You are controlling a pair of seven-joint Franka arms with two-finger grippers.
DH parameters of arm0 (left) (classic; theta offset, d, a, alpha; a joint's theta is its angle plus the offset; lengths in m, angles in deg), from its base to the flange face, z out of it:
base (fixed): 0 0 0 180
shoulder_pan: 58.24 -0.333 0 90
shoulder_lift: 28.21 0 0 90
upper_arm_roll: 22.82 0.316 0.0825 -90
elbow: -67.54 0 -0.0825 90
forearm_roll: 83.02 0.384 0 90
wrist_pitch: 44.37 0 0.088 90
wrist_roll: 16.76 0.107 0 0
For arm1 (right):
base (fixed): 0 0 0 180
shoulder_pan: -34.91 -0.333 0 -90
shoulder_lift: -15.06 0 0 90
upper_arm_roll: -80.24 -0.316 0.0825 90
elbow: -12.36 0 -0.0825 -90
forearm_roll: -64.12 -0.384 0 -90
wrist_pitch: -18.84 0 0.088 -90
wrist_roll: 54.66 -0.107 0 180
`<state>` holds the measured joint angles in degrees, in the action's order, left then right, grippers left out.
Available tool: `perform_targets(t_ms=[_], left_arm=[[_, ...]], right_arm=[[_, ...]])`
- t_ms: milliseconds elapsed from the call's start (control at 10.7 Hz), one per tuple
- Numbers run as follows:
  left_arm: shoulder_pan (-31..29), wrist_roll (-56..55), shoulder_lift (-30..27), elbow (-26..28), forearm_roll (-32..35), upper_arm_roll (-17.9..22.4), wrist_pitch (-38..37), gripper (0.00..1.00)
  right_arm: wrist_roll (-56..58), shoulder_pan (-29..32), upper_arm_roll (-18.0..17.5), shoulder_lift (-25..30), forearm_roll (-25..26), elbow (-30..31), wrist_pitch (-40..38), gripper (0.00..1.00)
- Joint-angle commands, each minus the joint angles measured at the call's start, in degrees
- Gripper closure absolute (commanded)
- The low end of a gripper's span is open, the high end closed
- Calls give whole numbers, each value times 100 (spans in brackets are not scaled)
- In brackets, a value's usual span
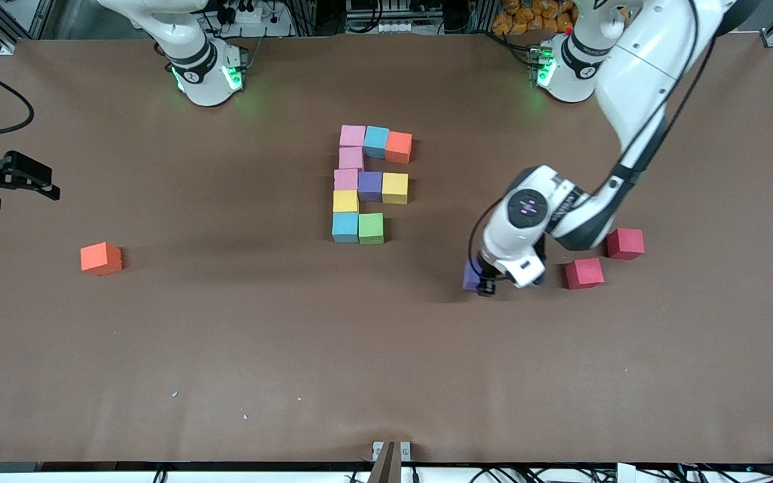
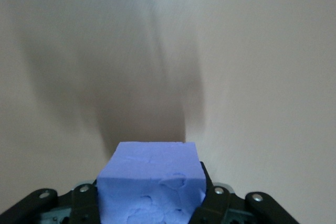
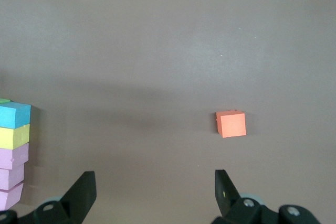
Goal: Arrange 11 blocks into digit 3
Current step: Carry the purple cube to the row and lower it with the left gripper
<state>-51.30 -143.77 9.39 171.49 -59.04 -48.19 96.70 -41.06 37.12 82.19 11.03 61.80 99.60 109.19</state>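
Several blocks lie touching in a figure (image 1: pixel 368 182) at the table's middle: pink (image 1: pixel 353 135), blue (image 1: pixel 376 141) and orange (image 1: pixel 398 147) in the row nearest the robots, with pink, purple, yellow, blue and green cubes nearer the camera. My left gripper (image 1: pixel 477 282) is shut on a purple block (image 1: pixel 471 274), low over the table between the figure and two red cubes. In the left wrist view the purple block (image 2: pixel 152 166) fills the left gripper (image 2: pixel 151 205). My right gripper (image 1: pixel 37 182) waits open and holds nothing at the right arm's end of the table; its own view shows a lone orange cube and the edge of the figure on the table.
Two red cubes (image 1: pixel 625 243) (image 1: pixel 584 273) sit beside the left gripper, toward the left arm's end. A lone orange cube (image 1: pixel 100 258) (image 3: pixel 231 124) rests toward the right arm's end, nearer the camera than the right gripper. The brown table (image 1: pixel 386 376) spreads wide below the figure.
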Motion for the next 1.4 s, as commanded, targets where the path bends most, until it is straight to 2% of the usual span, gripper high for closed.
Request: perform_targets(t_ms=[0, 280, 560, 747, 934, 1308], left_arm=[[437, -708, -34, -147, 45, 58, -316, 87], [913, -1667, -33, -209, 19, 49, -509, 87], [1379, -1862, 28, -375, -463, 67, -563, 87], [1651, -2038, 220, -673, -508, 93, -624, 87], [1810, -2065, 484, -938, -508, 111, -721, 87], [1942, -2206, 608, -938, -491, 137, -730, 87]], right_arm=[[-32, 105, -80, 148, -6, 153, 27, 0], [-23, 105, -72, 140, -6, 153, 35, 0], [-32, 96, -72, 140, -6, 153, 44, 0], [-23, 70, -72, 148, 46, 153, 70, 0], [-23, 34, -80, 131, 55, 161, 79, 0], [-23, -62, -89, 87, 187, 161, 219, 0]])
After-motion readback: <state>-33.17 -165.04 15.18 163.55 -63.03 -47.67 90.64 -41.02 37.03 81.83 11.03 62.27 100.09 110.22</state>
